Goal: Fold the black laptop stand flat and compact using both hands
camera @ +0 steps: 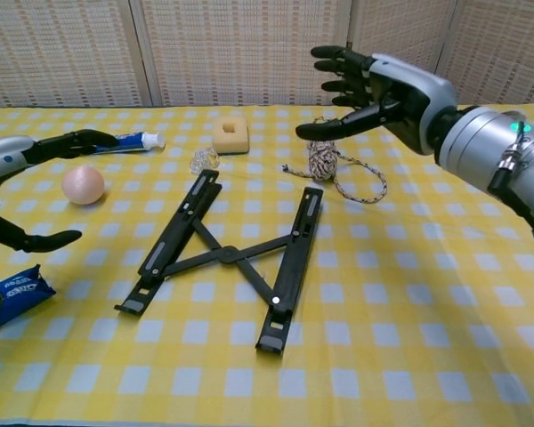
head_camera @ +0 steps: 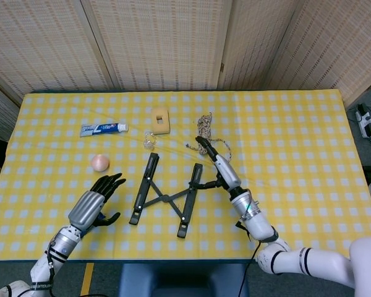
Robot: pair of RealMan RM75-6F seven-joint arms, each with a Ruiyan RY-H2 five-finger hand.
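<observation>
The black laptop stand lies flat on the yellow checked tablecloth, its two long bars joined by crossed links, still spread apart. My left hand hovers open to the left of the stand, fingers spread, touching nothing. My right hand is raised above and to the right of the stand, open with fingers extended and nothing in it.
A coiled rope lies just behind the right hand. A pink ball sits to the left of the stand; a toothpaste tube, yellow block and small clear object sit beyond it. A blue snack packet lies near the front left edge.
</observation>
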